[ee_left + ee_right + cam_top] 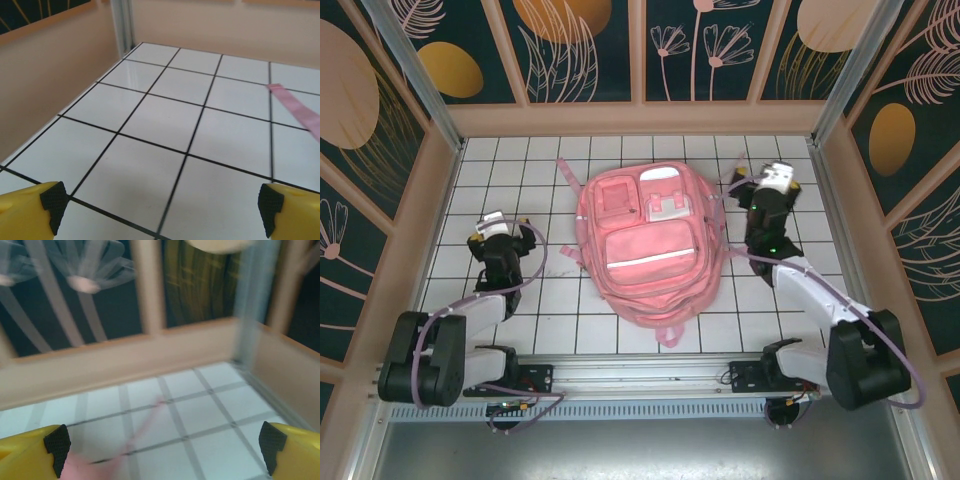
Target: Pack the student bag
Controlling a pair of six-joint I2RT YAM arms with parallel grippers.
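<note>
The student bag (645, 245), a large pink backpack with pale reflective strips, lies flat in the middle of the white tiled table, front pockets facing up. My left gripper (503, 232) hovers over the tiles to the bag's left, apart from it. In the left wrist view that gripper (162, 205) is open with only bare tile between its pads, and a pink strap (297, 110) trails at the right. My right gripper (765, 185) is by the bag's upper right corner. In the blurred right wrist view it (162, 447) stands open and empty above a thin pink strap (145, 425).
A beige wooden rim (640, 120) and patterned dark walls enclose the table on three sides. The side wall (45, 75) stands close to the left gripper, and the back right corner post (247, 305) is near the right gripper. Bare tiles (560, 300) flank the bag.
</note>
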